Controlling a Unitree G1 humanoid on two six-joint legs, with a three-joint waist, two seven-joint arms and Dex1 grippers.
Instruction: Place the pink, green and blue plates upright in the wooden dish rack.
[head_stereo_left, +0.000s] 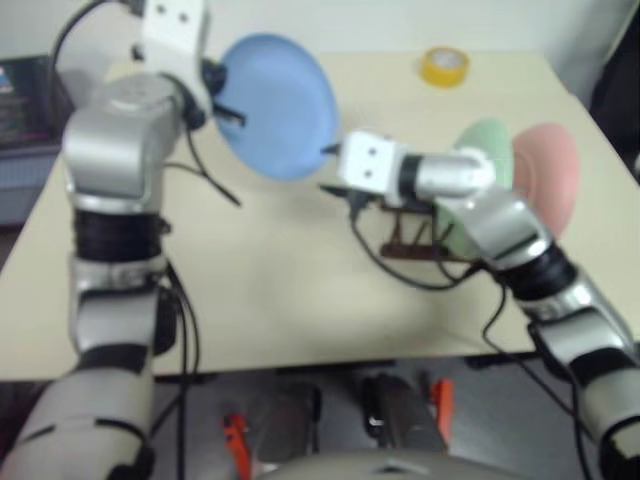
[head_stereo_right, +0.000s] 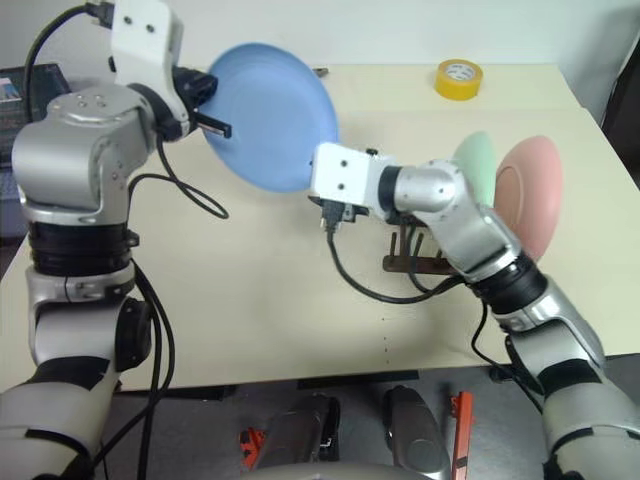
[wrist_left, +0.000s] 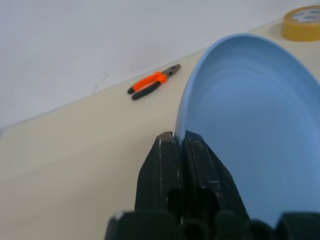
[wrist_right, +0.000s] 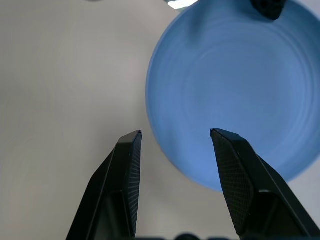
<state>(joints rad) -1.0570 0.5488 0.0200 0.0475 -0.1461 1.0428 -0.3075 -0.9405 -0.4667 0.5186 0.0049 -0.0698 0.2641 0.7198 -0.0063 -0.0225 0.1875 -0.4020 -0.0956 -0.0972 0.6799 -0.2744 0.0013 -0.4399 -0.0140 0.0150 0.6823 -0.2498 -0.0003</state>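
Note:
The blue plate (head_stereo_right: 270, 115) hangs in the air over the left back of the table, tilted on edge. My left gripper (wrist_left: 181, 137) is shut on its rim. My right gripper (wrist_right: 175, 134) is open and points at the plate's lower edge, which shows beyond the gap between its fingers (wrist_right: 127, 165) without touching them. The green plate (head_stereo_right: 478, 165) and the pink plate (head_stereo_right: 530, 195) stand upright side by side in the wooden dish rack (head_stereo_right: 415, 260) at the right, behind my right forearm.
A yellow tape roll (head_stereo_right: 459, 78) lies at the table's far edge. Orange-handled pliers (wrist_left: 154, 81) lie near the back edge behind the blue plate. The beige table (head_stereo_right: 260, 300) is bare in front of the rack's left side.

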